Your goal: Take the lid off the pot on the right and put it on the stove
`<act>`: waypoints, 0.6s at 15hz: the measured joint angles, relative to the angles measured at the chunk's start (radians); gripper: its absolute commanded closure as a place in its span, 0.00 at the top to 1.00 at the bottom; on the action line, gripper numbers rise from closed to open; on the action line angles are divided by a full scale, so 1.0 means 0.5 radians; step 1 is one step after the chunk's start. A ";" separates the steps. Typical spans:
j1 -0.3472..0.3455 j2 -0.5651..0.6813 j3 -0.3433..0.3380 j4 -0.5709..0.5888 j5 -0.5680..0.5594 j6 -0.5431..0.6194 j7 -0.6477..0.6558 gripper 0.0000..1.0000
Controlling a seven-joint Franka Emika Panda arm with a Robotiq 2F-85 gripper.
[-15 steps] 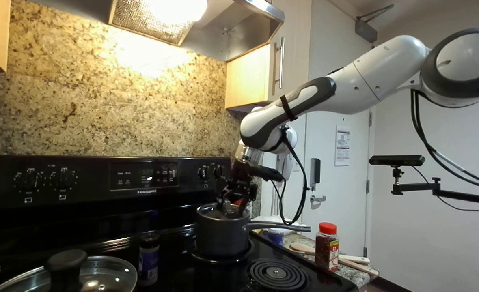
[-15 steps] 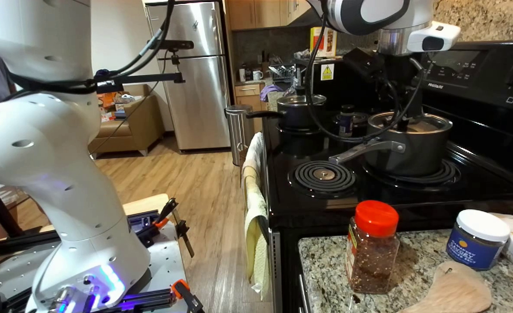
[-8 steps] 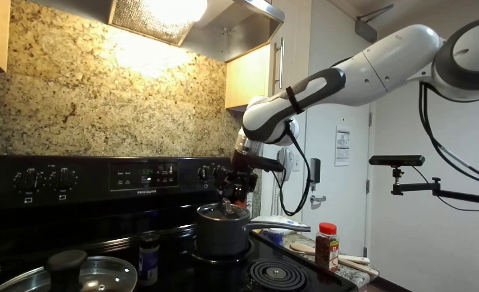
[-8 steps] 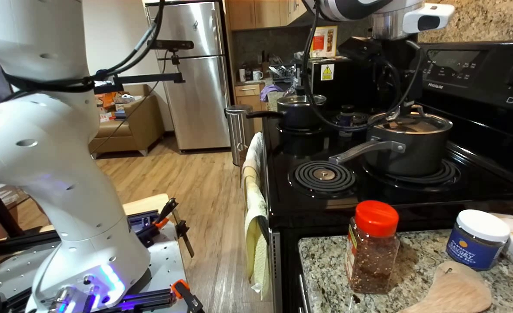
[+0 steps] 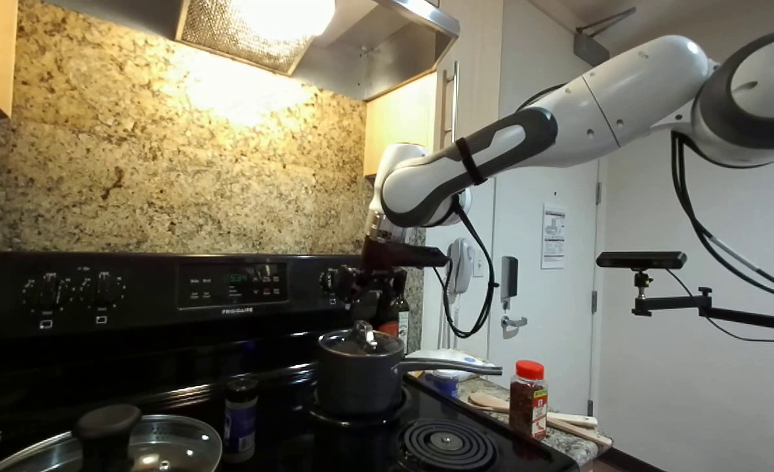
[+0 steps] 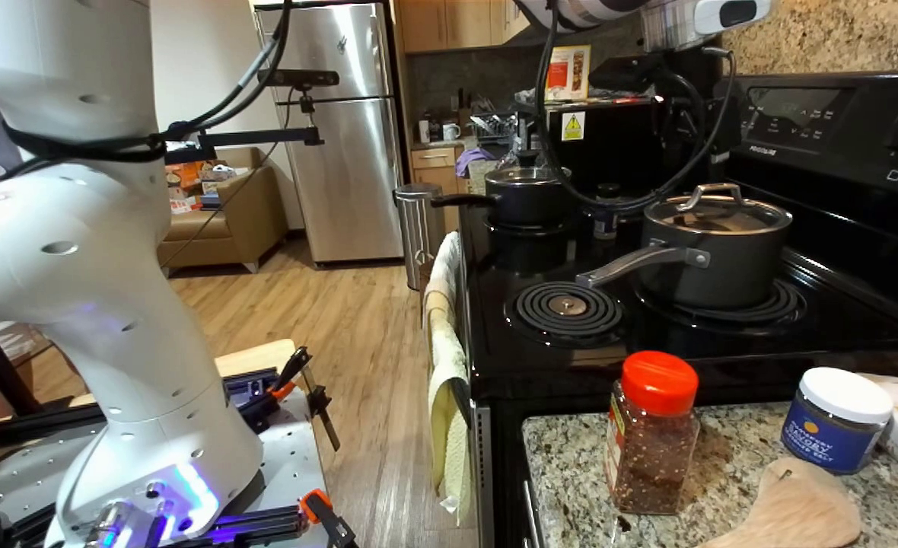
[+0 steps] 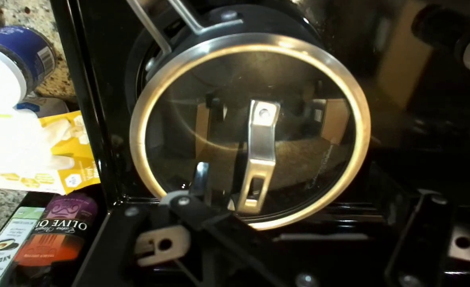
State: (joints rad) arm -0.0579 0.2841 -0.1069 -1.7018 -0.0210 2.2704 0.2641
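The lid (image 5: 346,341) is round glass with a metal rim and a metal strap handle. It lies flat on the pot in both exterior views (image 6: 746,219), and its handle shows whole in the wrist view (image 7: 261,139). The dark grey pot (image 5: 361,387) stands upright on a rear burner of the black stove (image 6: 685,335), with its long metal handle sticking out sideways; it also shows in an exterior view (image 6: 723,266). My gripper (image 5: 364,298) hovers above the lid's handle, apart from it. In the wrist view its fingers (image 7: 330,235) are spread with nothing between them.
Another lidded pot with a black knob (image 5: 108,432) and a spice bottle (image 5: 239,419) stand on the stove. A coil burner (image 6: 568,306) lies in front. A red-capped jar (image 6: 653,434), blue jar (image 6: 837,418) and oil bottle (image 7: 55,235) are beside the stove. The hood (image 5: 400,52) hangs above.
My gripper has risen from around the lid's handle to above it, shifting a little sideways. The handle, partly hidden before, now shows fully. The lid and pot have stayed in place.
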 measured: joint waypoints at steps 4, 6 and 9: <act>0.006 0.045 -0.007 0.080 -0.010 -0.137 0.135 1.00; 0.012 0.060 -0.006 0.117 0.013 -0.269 0.175 1.00; 0.017 0.070 -0.002 0.153 0.051 -0.372 0.201 1.00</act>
State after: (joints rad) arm -0.0496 0.3188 -0.1078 -1.6255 0.0043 2.0842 0.3648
